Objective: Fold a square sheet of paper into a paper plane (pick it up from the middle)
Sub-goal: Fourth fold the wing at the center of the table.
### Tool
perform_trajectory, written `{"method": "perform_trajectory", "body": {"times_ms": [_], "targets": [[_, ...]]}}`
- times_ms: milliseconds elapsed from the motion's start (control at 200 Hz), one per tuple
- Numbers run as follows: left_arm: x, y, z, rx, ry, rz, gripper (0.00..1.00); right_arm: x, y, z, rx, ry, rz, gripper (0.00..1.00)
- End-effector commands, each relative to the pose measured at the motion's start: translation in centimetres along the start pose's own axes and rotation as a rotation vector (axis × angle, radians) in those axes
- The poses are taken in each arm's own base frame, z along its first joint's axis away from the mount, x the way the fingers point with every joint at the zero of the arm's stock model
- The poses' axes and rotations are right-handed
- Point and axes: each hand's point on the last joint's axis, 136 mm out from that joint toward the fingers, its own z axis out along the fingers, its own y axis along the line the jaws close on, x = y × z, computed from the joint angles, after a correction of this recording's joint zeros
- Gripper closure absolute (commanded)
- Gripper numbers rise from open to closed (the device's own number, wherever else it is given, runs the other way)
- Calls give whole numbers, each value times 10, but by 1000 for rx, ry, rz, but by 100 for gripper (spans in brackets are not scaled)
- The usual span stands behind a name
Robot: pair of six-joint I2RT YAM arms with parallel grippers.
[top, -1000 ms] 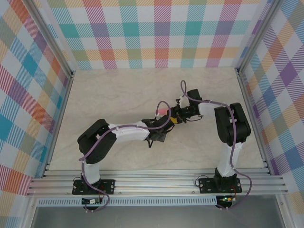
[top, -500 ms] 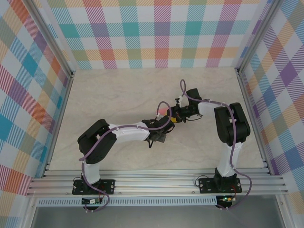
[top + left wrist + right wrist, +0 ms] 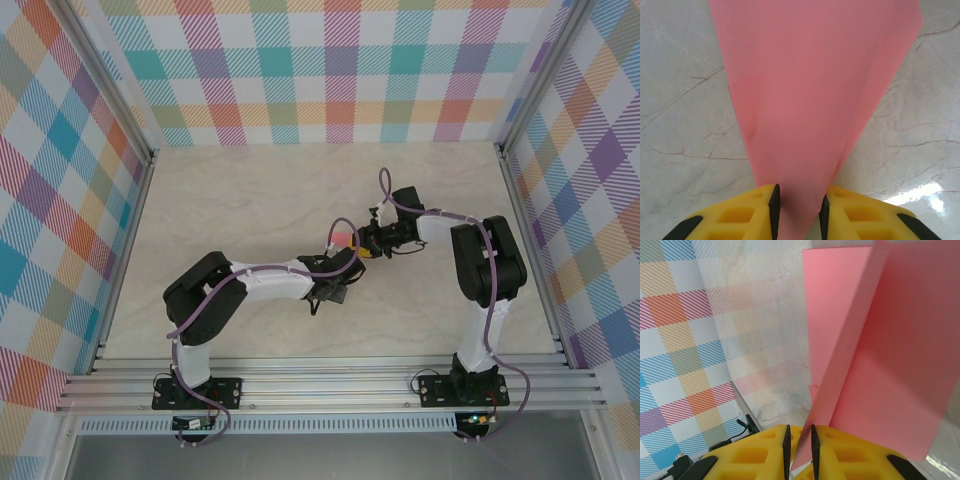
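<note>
Top external view is showing you the square sheet of paper (image 3: 343, 236) held up mid-table, where the two arms are meeting. You are risking a tear or a crooked crease here: both claws are gripping one thin sheet, so any uneven pull or twist could be ripping it or slipping it free. The left gripper (image 3: 797, 215) is pinching the sheet's gathered lower end between its pads, the rest fanning away above the marble table (image 3: 680, 125). The right gripper (image 3: 800, 445) is clamping a folded edge between nearly touching pads, pink panels spreading beyond.
</note>
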Motion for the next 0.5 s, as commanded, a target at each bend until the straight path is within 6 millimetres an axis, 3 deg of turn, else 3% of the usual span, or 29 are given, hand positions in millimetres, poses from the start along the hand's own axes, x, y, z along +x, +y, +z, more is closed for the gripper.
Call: {"method": "perform_trajectory", "body": {"times_ms": [0,185,495], "targets": [[-2,-5,-9,18,-25,7,72,3,-1,4,4,19,-3,79],[-7,-5,-13,21,-49,5,67,3,-1,4,6,22,-1,79],[-8,-5,-13,21,-50,15,75,3,-4,5,14,22,3,79]]}}
